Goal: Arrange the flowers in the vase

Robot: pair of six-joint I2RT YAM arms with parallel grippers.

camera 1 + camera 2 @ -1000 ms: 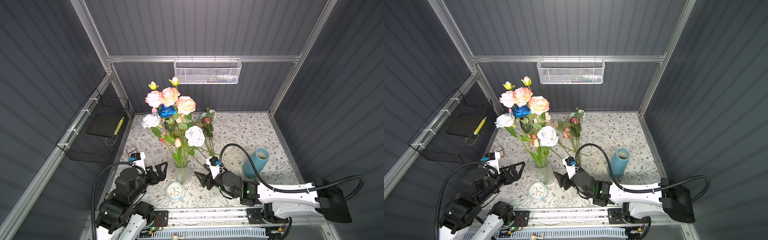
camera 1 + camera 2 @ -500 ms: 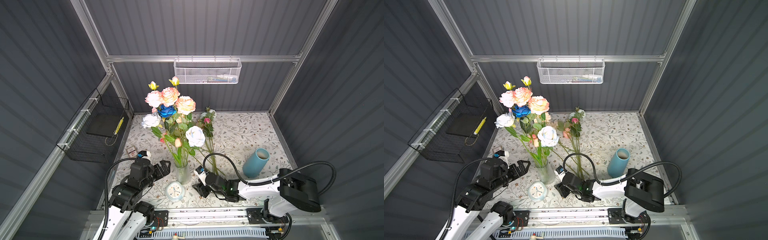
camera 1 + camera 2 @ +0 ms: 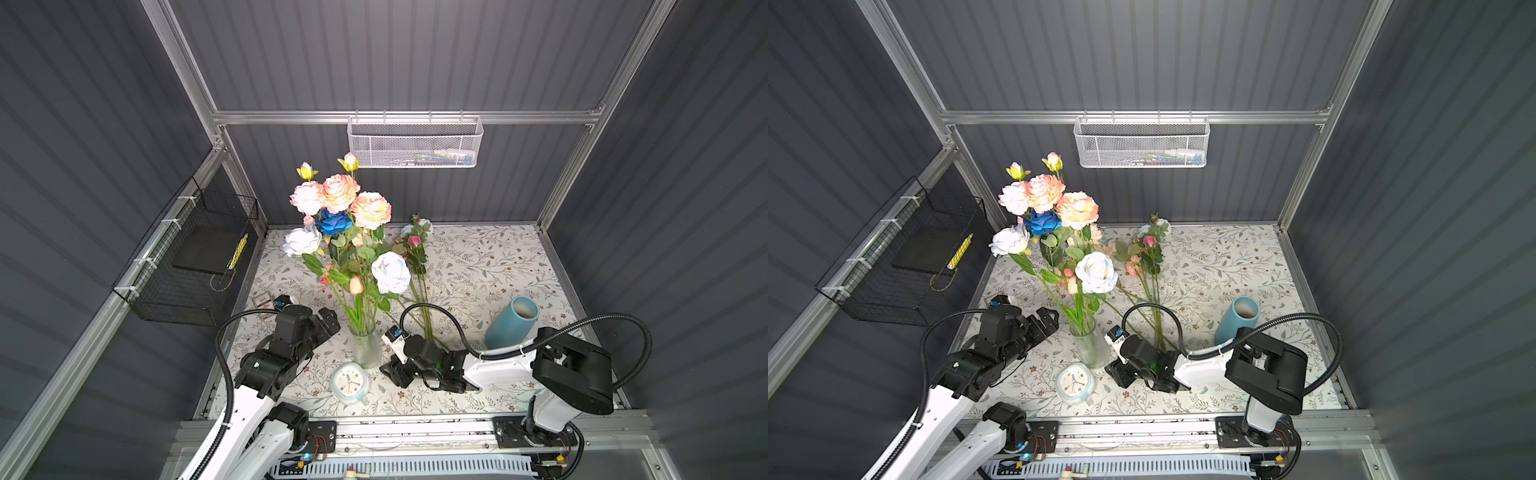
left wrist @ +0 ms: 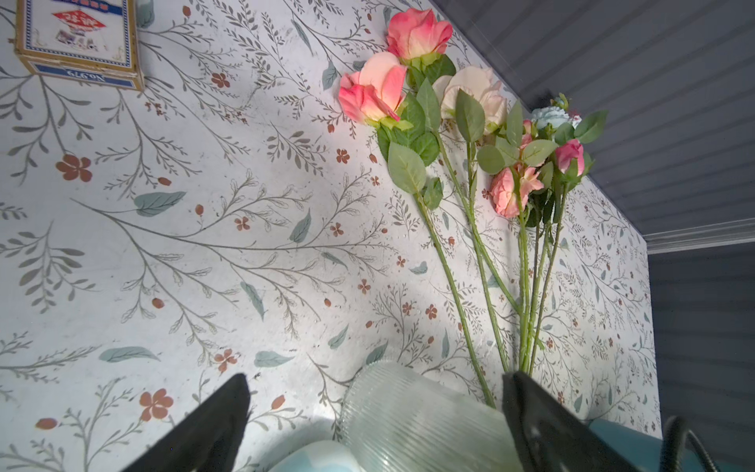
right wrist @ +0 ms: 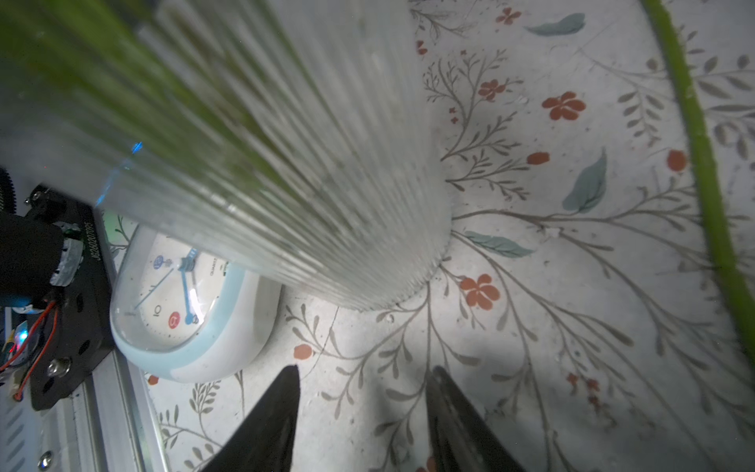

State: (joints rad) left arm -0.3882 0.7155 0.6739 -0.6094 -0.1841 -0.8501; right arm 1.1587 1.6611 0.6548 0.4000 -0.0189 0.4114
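- pale surface [image 3: 490, 266] printed with grey sprigs, teal leaves and small red blossoms, reaching to the dark walls at the back and both sides
- ribbed glass vase [image 3: 365, 351] upright near the front edge, left of the middle, green stems inside
- round white clock [image 3: 350, 383] with a pale blue rim, flat and face up, just beside the glass vase on its front side
- loose flowers [image 3: 419, 270] flat on the cloth, pink, cream and pale blue heads toward the back wall, stems crossing near the glass vase
- blue vase [image 3: 511, 326] standing well to the right, mouth open
- small card box [image 4: 77, 41] flat near the left edge
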